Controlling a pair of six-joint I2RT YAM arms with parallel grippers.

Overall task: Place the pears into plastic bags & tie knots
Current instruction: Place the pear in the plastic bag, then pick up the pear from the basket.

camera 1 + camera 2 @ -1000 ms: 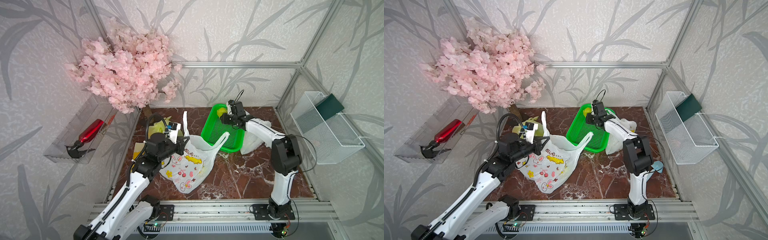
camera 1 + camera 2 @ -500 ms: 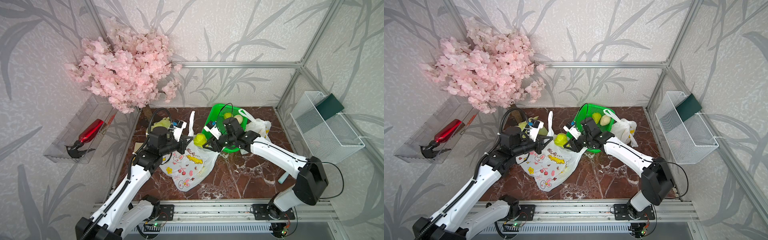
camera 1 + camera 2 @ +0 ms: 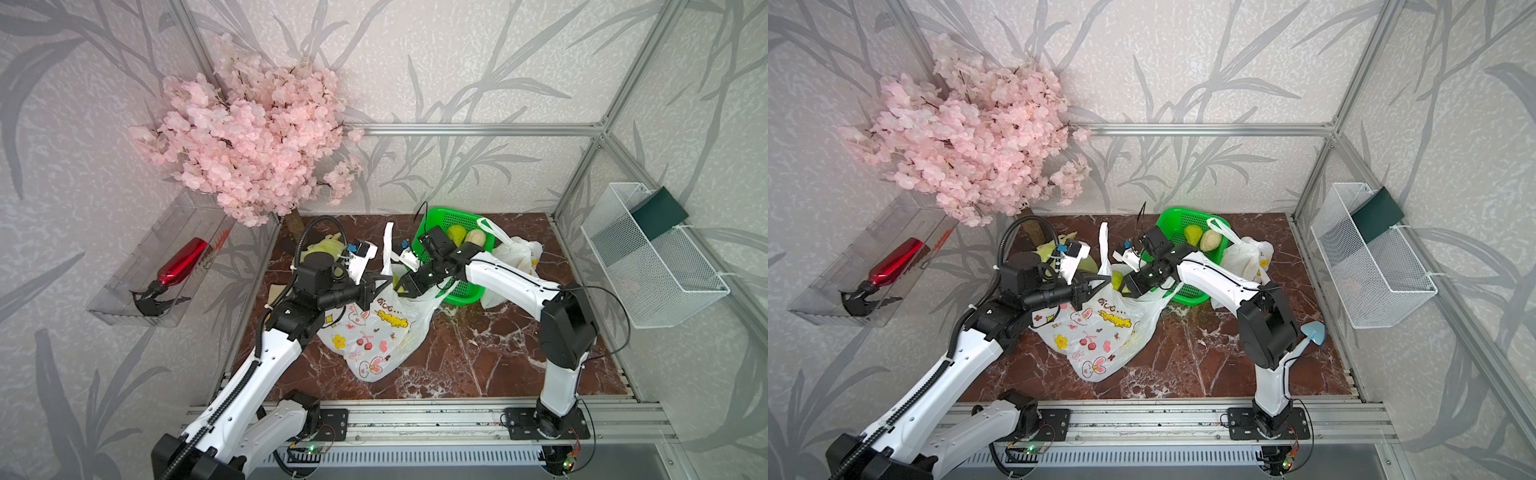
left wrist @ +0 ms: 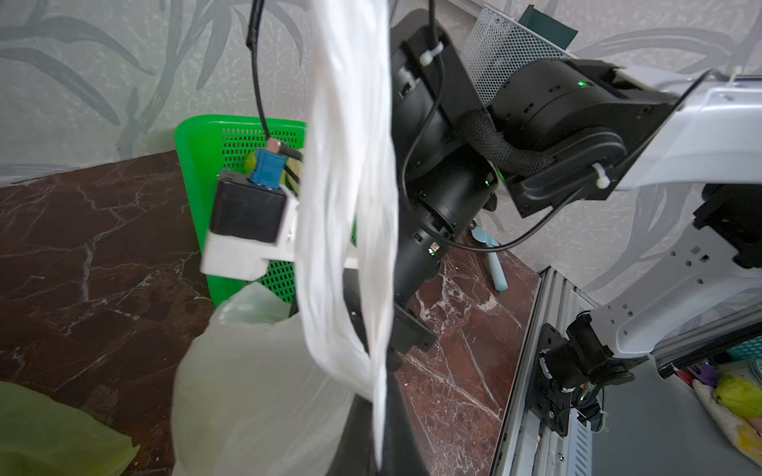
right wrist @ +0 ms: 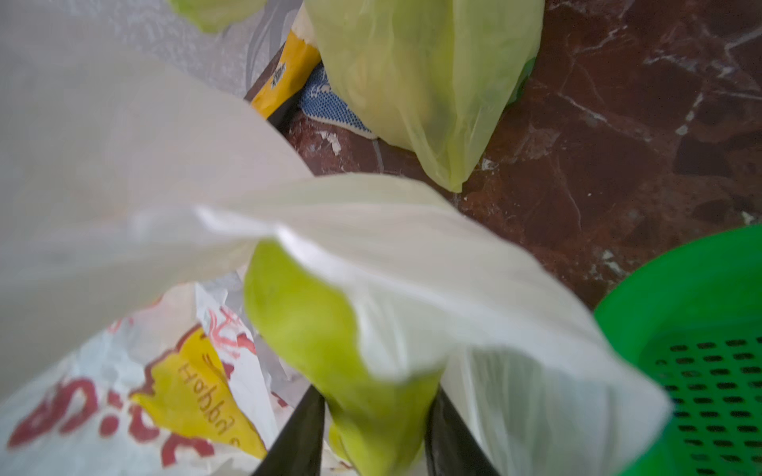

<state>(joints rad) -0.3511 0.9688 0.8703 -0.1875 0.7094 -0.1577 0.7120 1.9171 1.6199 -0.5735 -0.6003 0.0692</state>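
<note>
Looking through the right wrist view, you see a green pear lodged between the two dark fingers of the right gripper, one finger against each side. The jaws stand apart with the pear filling the gap. The picture is too blurred for you to tell whether they squeeze it or merely flank it. A fold of the white printed bag drapes over the pear, so fruit and fingertips sit inside the bag's mouth. In both top views the right gripper reaches into that mouth from the right.

Your left gripper is pressed together on the white printed bag at the left side of the mouth, at the foot of the handle. That handle stands tall just beside it. The two grippers face each other across the opening, close together. The bag's body sags toward the near edge on the marble tabletop.

Just right of the bag, the green basket holds two more fruits at its far end. They are a second green pear and a cream pear, side by side. A second white bag lies against the basket's right side, its handle loop arching over the rim. A yellow-green bag lies at the far left, behind the left arm.
</note>
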